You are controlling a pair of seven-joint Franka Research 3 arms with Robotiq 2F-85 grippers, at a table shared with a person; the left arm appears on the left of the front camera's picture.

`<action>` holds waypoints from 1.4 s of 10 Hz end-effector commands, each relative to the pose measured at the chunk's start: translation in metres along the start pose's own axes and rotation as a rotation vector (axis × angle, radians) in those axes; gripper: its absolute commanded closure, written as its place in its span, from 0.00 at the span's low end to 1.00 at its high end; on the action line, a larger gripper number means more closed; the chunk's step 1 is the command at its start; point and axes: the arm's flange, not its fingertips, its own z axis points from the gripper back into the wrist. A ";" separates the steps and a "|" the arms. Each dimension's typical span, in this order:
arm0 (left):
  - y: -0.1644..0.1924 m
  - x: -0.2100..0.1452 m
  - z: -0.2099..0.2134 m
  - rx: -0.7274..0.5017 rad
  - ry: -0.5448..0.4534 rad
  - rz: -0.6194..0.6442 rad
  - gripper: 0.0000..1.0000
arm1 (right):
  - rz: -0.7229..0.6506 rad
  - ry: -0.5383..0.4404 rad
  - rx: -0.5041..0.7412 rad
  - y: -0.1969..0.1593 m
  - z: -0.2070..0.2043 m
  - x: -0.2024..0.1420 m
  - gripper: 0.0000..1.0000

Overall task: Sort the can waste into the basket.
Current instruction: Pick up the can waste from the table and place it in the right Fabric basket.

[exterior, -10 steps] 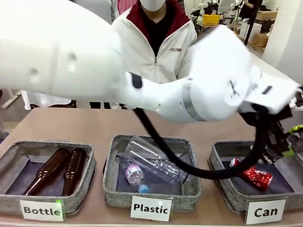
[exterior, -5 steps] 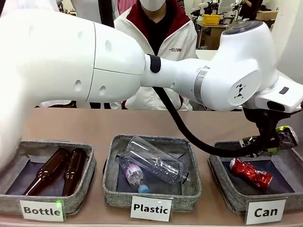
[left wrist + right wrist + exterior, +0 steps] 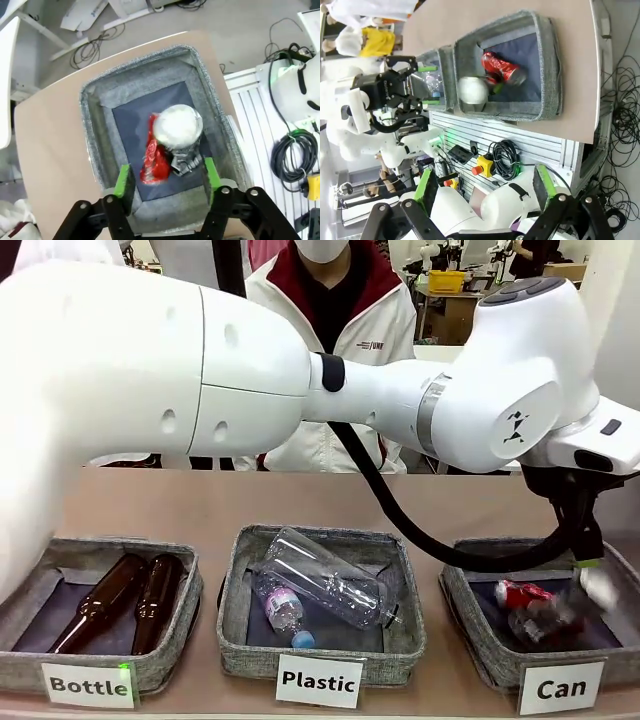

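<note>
Front view: L arm reaches across to the far-right grey fabric basket [image 3: 470, 625] w/ the white "Can" card [image 3: 561, 687]. Left gripper [image 3: 585, 558] hangs over the basket's right side; fingers mostly hidden here, can't tell the gap. Crushed red can [image 3: 520, 593] lies on the dark lining. Blurred shape beside it, prob the black can [image 3: 548, 618] mid-drop. Other baskets: brown glass bottles [image 3: 120, 600] under "Bottle", clear plastic bottles [image 3: 325, 590] under "Plastic". Person's white jacket [image 3: 330, 360] behind the arm.

Left wrist view: gripper [image 3: 166, 179] looks down at a slant; green pads [image 3: 123, 181] spread apart, nothing pinched. Black can [image 3: 178, 131] below and clear of the pads, silver round end up, smeared, inside the basket [image 3: 92, 130], overlapping the red can [image 3: 152, 155]. Red one: shiny, crumpled foil look. Basket: coarse woven wall, soft rounded corners, smooth dark floor.

Right wrist view: right gripper [image 3: 482, 187] w/ jaws wide, empty, well away from the basket [image 3: 550, 70]. Both cans seen inside: red can [image 3: 500, 67], pale blurred end of black can [image 3: 472, 90].

Step, my read: release of the 2nd can, so sorting looks about done. Next: lift L arm straight up clear of the soft rim, check the can settles inside.
</note>
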 end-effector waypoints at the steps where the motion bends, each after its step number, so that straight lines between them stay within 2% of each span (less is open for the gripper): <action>1: -0.002 -0.003 0.007 0.002 -0.013 -0.014 0.00 | -0.019 0.003 -0.006 0.003 0.005 0.001 0.00; 2: -0.001 -0.005 0.011 0.006 -0.015 -0.013 0.00 | -0.019 0.003 -0.006 0.003 0.005 0.001 0.00; 4: -0.003 -0.013 0.025 -0.073 0.110 -0.016 0.00 | 0.000 0.000 0.000 0.000 0.000 0.000 0.00; 6: -0.006 -0.052 0.074 -0.107 0.141 0.052 0.00 | 0.019 0.126 0.004 0.008 -0.022 0.030 0.00; 8: -0.016 -0.110 0.124 -0.120 0.205 0.204 0.00 | 0.079 0.219 0.018 0.029 -0.046 0.070 0.00; 10: -0.029 -0.179 0.168 -0.084 0.188 0.358 0.00 | 0.128 0.225 0.058 0.064 -0.087 0.113 0.00; 11: -0.034 -0.218 0.188 -0.085 0.182 0.453 0.00 | 0.147 0.282 0.049 0.081 -0.114 0.126 0.00; 12: -0.044 -0.259 0.205 -0.108 0.133 0.540 0.00 | 0.174 0.356 0.046 0.096 -0.143 0.133 0.00; 14: -0.060 -0.341 0.238 -0.129 0.031 0.758 0.00 | 0.165 0.369 0.103 0.127 -0.198 0.142 0.00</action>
